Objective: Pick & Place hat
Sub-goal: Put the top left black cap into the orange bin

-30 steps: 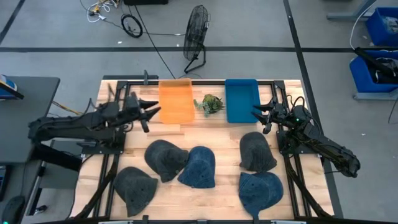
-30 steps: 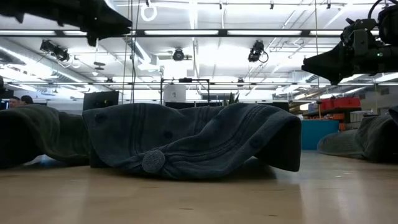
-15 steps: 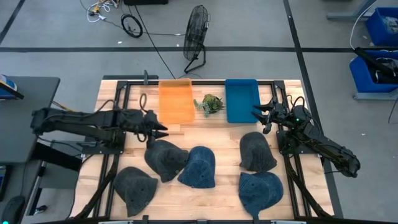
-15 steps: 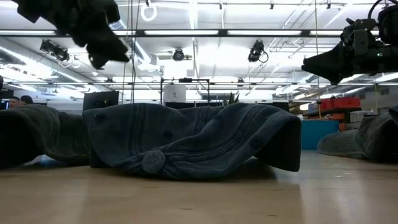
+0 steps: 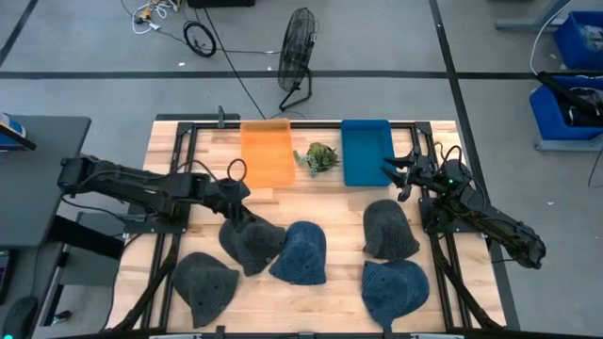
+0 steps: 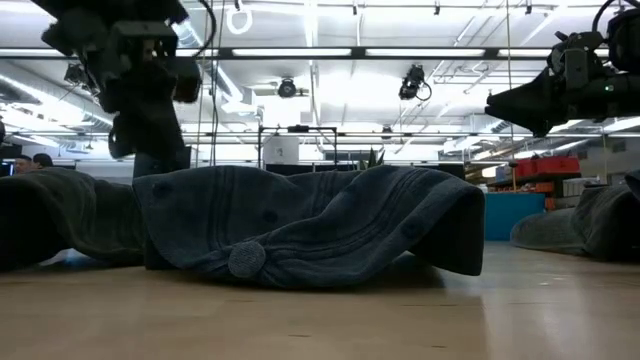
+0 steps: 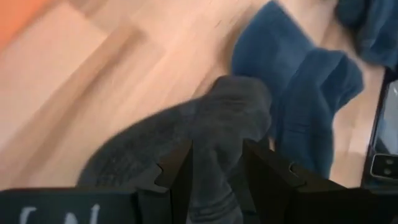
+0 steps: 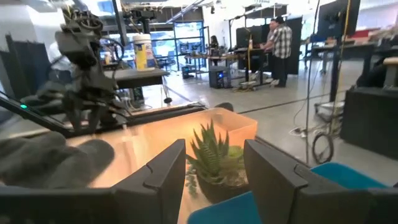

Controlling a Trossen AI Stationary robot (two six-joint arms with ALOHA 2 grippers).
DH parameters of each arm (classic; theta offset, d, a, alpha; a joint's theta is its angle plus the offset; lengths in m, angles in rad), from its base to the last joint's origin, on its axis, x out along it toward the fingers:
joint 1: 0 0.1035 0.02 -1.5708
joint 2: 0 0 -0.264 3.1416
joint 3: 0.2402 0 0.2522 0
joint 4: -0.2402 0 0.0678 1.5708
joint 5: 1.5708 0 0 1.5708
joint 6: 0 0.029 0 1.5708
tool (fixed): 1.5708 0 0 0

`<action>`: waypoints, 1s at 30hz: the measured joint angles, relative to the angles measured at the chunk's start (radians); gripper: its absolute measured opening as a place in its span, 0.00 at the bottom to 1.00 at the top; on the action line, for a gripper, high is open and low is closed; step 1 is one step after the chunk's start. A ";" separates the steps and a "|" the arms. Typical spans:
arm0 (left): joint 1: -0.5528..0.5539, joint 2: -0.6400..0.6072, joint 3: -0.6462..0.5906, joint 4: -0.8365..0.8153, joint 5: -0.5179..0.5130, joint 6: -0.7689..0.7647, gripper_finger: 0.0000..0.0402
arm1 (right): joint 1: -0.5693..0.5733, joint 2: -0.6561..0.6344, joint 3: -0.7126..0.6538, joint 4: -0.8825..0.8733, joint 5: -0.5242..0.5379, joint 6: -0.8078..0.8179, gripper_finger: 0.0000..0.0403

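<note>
The left gripper [image 5: 239, 213] is down at the far edge of a grey hat [image 5: 251, 242], its fingers spread with a ridge of the grey fabric standing between them in the left wrist view, not yet clenched on it. That hat [image 7: 186, 149] lies on the wooden table [image 5: 325, 202] near the left-centre, touching a blue hat [image 5: 301, 252] beside it; an orange bin [image 5: 267, 151] and a blue bin [image 5: 366, 149] sit at the far edge with a small potted succulent [image 5: 318, 157] between them. The right gripper [image 5: 396, 176] waits raised beside the blue bin, fingers apart and holding nothing. The likely trouble is a thin pinch: the fabric is soft, woven cloth that folds and slumps, so a grip on only a loose fold could slip out on lifting, or the hat could sag and drag the blue neighbour it touches. The low view shows a hat [image 6: 310, 235] as a floppy, seamed shape with a button on its crown, with a stiff brim. Three more hats, grey and blue, lie slumped elsewhere on the smooth, pale planks.
</note>
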 joint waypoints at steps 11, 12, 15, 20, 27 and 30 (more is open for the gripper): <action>-0.046 0.150 0.047 0.003 0.080 0.061 0.35 | 0.000 0.000 0.000 0.000 0.000 0.064 0.42; -0.056 0.166 0.051 0.002 0.062 0.080 0.35 | 0.000 0.000 0.000 0.000 0.000 0.066 0.42; -0.083 0.205 0.055 0.002 -0.008 0.117 0.35 | 0.000 0.000 0.000 0.000 0.000 0.067 0.42; -0.115 0.254 0.058 0.007 -0.084 0.118 0.35 | 0.001 0.000 0.000 0.000 0.000 0.075 0.42; -0.162 0.300 0.058 0.005 -0.145 0.333 0.22 | 0.001 0.000 0.000 0.000 0.000 0.075 0.42; -0.171 0.296 0.055 0.024 -0.160 0.420 0.06 | 0.001 0.000 0.000 0.000 0.000 0.075 0.42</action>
